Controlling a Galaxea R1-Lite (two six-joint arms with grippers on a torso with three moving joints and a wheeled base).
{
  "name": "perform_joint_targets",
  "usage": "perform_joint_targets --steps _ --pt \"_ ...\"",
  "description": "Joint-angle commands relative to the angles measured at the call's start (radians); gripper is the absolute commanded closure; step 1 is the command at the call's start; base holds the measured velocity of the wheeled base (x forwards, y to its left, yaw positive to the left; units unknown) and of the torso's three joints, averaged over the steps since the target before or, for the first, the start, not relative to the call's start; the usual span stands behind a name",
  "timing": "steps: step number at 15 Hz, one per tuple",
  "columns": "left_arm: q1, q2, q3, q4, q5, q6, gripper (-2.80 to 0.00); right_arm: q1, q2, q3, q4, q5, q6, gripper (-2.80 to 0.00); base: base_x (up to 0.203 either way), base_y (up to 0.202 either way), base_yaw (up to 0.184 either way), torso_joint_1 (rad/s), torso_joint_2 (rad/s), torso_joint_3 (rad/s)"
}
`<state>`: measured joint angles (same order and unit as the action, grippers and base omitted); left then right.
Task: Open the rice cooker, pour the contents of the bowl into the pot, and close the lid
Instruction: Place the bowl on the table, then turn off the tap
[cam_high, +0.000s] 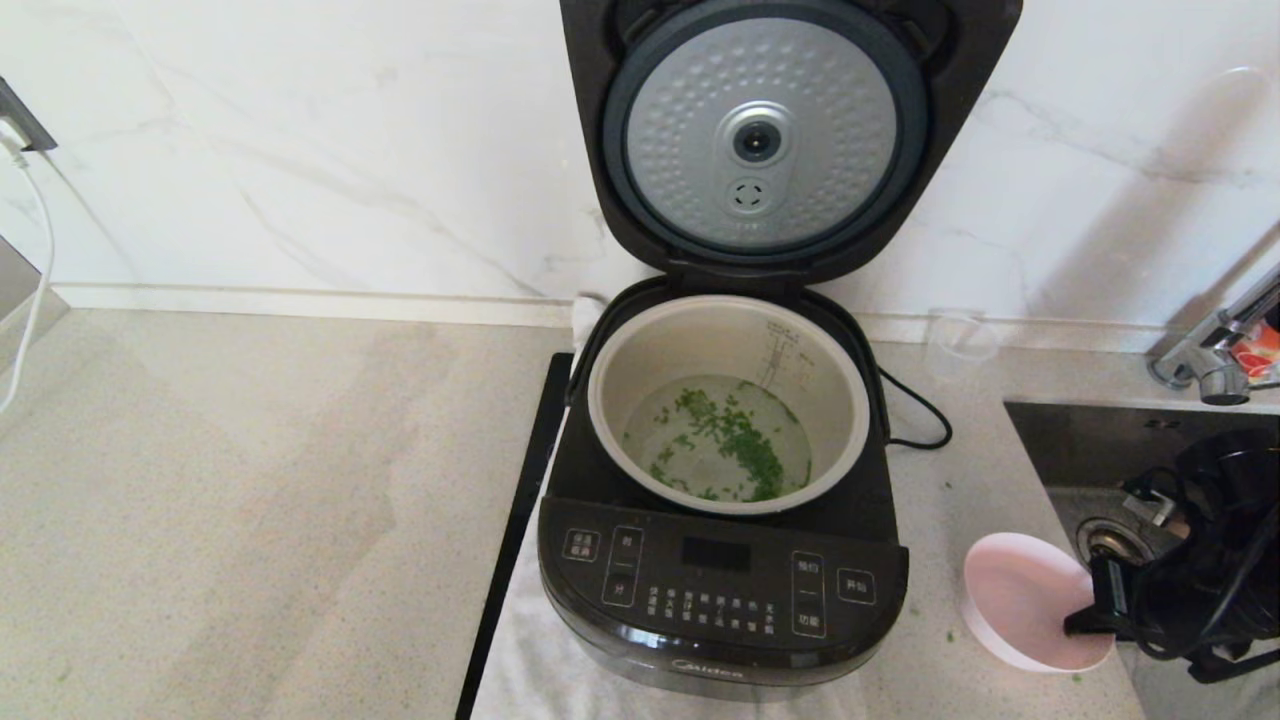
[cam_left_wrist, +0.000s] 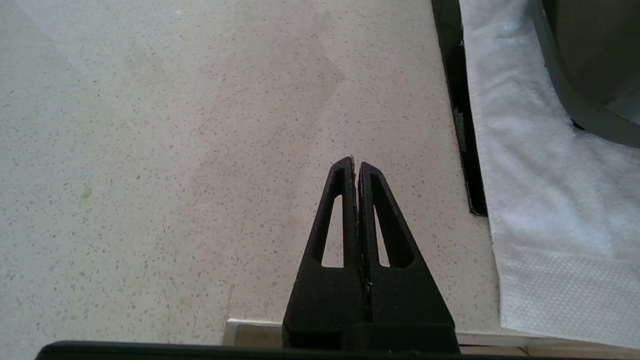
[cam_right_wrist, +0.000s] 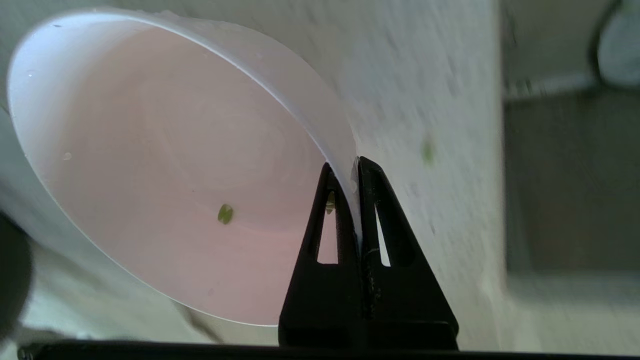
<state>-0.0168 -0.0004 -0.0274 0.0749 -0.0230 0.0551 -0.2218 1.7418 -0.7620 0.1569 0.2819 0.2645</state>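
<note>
The black rice cooker (cam_high: 720, 590) stands in the middle with its lid (cam_high: 765, 140) raised upright, the dimpled silver plate facing me. Its pale pot (cam_high: 845, 425) holds the chopped green bits (cam_high: 735, 440) in a little water. To the right of the cooker, my right gripper (cam_high: 1090, 620) (cam_right_wrist: 345, 167) is shut on the rim of the small bowl (cam_high: 1020, 595) (cam_right_wrist: 165, 165). The bowl is tilted, pink inside, with one or two green flecks (cam_right_wrist: 225, 214) left in it. My left gripper (cam_left_wrist: 355, 162) is shut and holds nothing, over bare counter left of the cooker.
A white cloth (cam_left_wrist: 540, 190) and a black strip (cam_high: 515, 530) lie under and beside the cooker. A clear cup (cam_high: 960, 345) stands at the back right. The sink (cam_high: 1120, 460) and tap (cam_high: 1215, 345) are at the right. The cooker's cord (cam_high: 915, 410) loops out at its right side.
</note>
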Motion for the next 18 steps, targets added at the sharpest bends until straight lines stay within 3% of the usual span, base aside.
perform_joint_targets --steps 1,2,8,11,12,14,18 --pt "0.000 -0.001 0.000 0.000 0.000 0.000 0.00 0.013 0.026 0.000 -0.030 0.000 0.012 0.00 0.000 0.000 0.000 0.000 0.00 0.000" --pt "0.000 -0.001 0.000 0.000 0.000 0.000 0.00 0.018 0.031 -0.002 -0.031 0.000 0.012 -2.80 0.000 0.000 0.000 0.000 0.00 0.000" --pt "0.000 0.000 0.000 0.000 0.000 0.000 0.00 0.008 -0.067 -0.020 -0.032 0.000 0.041 -2.80 0.000 0.000 0.000 0.000 0.00 0.000" --pt "0.000 0.000 0.000 0.000 0.000 0.000 0.00 -0.056 -0.198 -0.079 -0.019 -0.006 0.070 -2.80 0.000 0.000 0.000 0.000 0.00 0.000" --pt "0.000 -0.001 0.000 0.000 0.000 0.000 0.00 -0.087 -0.229 -0.102 -0.007 -0.009 0.067 0.00 0.000 0.000 0.000 0.000 0.00 0.000" --pt "0.000 -0.001 0.000 0.000 0.000 0.000 0.00 -0.131 -0.243 -0.153 0.009 -0.054 0.071 0.00 0.000 0.000 0.000 0.000 0.00 0.000" --pt "0.000 -0.001 0.000 0.000 0.000 0.000 0.00 -0.151 -0.156 -0.170 -0.050 -0.273 0.070 0.00 0.000 0.000 0.000 0.000 0.00 0.000"
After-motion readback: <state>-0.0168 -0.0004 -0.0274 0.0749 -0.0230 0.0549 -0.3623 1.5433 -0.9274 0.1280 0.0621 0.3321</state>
